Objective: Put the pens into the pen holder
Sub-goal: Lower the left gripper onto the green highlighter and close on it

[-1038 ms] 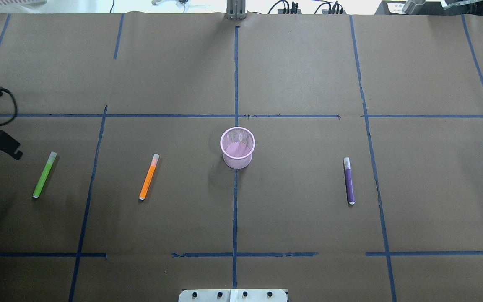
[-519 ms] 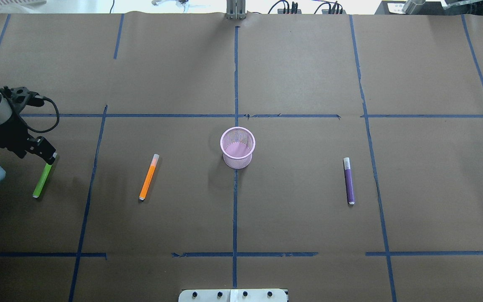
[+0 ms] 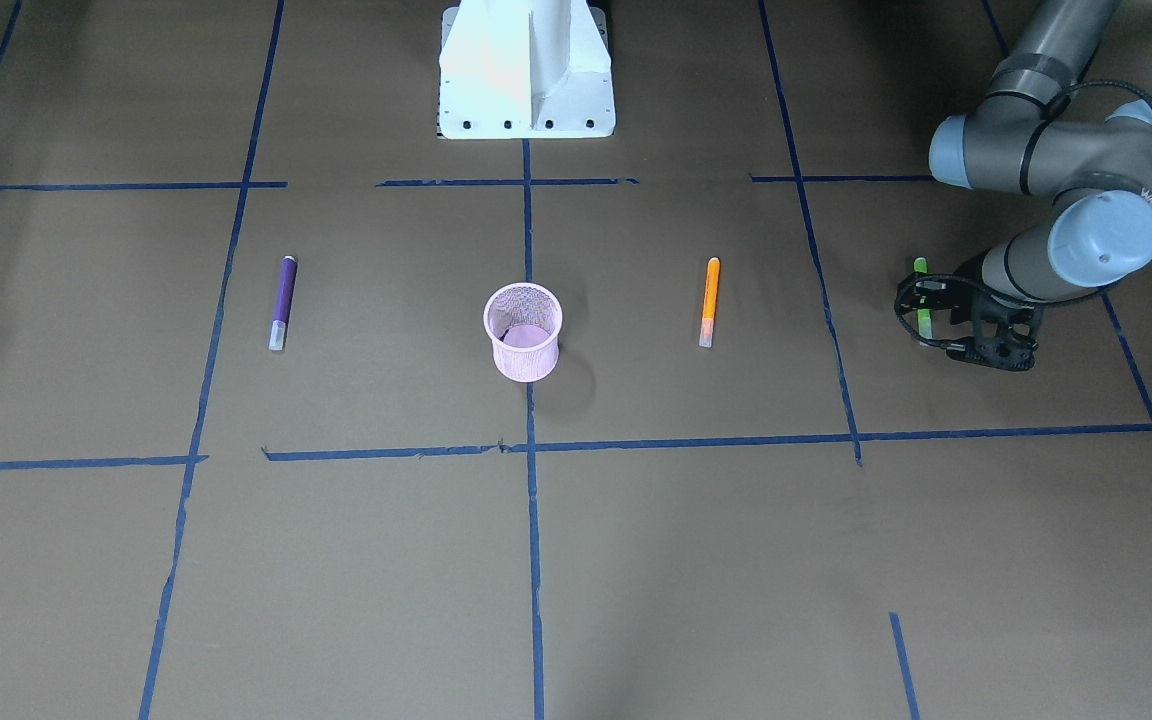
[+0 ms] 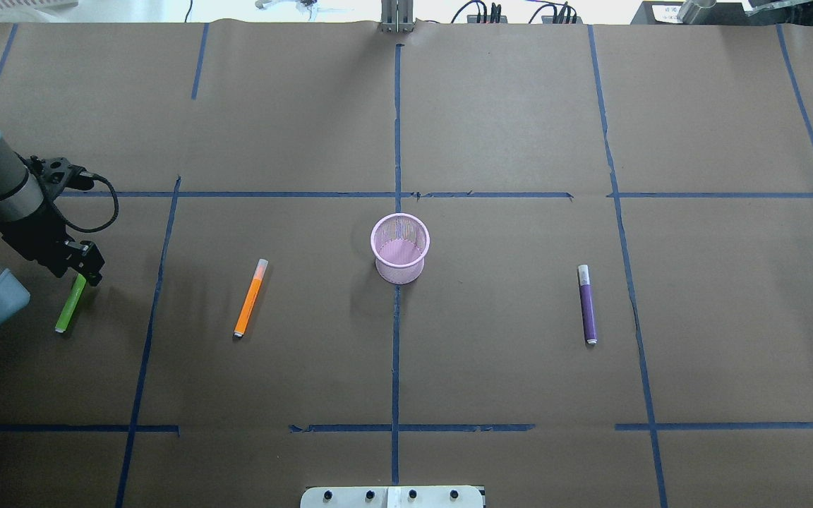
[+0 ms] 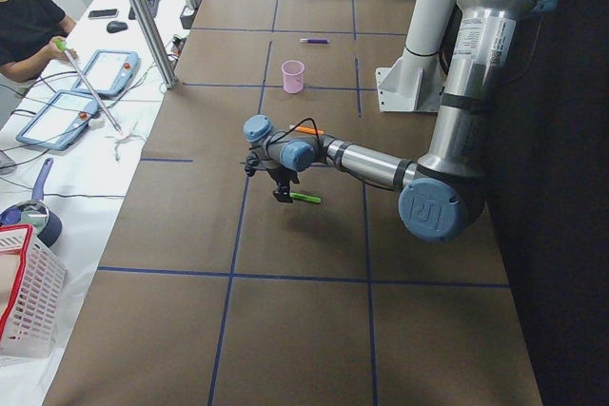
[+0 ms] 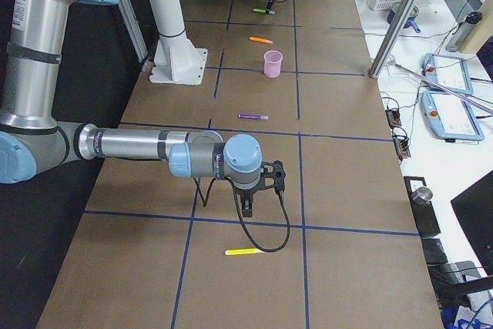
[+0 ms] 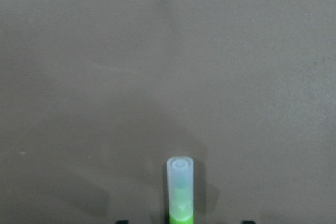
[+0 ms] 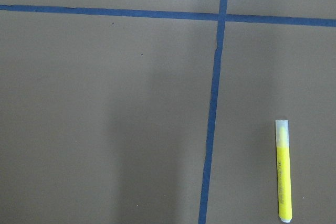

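Note:
The pink mesh pen holder (image 4: 400, 247) stands upright at the table's middle. The orange pen (image 4: 250, 298) lies to its left and the purple pen (image 4: 587, 305) to its right. The green pen (image 4: 68, 312) lies at the far left. My left gripper (image 4: 87, 274) hovers over the green pen's capped end. In the left wrist view the pale cap (image 7: 180, 182) lies between two dark fingertips set apart at the bottom edge, so it is open. The yellow pen (image 8: 283, 171) lies on the paper near my right gripper (image 6: 246, 207). I cannot tell whether the right gripper is open or shut.
Brown paper with blue tape lines (image 4: 396, 141) covers the table. The robot's white base (image 3: 526, 70) stands in front of the holder. At the table's far edge are a metal post (image 6: 400, 17), tablets (image 6: 447, 90) and a white basket (image 5: 24, 301).
My left arm has come in from the left edge and its gripper now sits over the green pen's cap end. The pens and holder have not moved.

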{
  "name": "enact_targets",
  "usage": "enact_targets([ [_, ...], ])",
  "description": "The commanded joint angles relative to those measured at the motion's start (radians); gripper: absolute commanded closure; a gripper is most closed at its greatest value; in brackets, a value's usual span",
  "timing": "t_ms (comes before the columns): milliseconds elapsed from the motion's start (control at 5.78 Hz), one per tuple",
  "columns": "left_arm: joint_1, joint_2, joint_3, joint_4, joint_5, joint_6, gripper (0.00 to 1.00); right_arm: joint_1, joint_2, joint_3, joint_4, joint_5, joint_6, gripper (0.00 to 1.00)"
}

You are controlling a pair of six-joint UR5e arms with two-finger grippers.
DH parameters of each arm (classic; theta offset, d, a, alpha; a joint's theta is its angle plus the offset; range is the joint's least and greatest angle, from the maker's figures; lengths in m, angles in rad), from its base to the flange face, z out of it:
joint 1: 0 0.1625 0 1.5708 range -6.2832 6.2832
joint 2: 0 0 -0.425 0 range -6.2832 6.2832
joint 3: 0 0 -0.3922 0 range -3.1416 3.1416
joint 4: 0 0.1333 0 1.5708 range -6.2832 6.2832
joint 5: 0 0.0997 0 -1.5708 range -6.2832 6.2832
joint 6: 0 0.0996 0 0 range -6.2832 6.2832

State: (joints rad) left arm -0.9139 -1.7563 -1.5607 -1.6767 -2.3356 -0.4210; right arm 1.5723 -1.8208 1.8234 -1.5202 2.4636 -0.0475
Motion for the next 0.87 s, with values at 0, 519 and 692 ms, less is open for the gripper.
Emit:
enact_targets([
  [0,0.004,-0.003,0.011,-0.001,0.004,0.008,0.55,0.0,0.0,0.001,0.0,0.0,0.0,0.0],
  [519,0.004,0.0,0.011,0.002,0.007,0.008,0.91,0.0,0.002,0.002,0.0,0.0,0.0,0.0],
  [692,0.004,-0.005,-0.002,0.002,0.005,0.004,1.0,0.0,0.003,0.002,0.0,0.0,0.0,0.0],
])
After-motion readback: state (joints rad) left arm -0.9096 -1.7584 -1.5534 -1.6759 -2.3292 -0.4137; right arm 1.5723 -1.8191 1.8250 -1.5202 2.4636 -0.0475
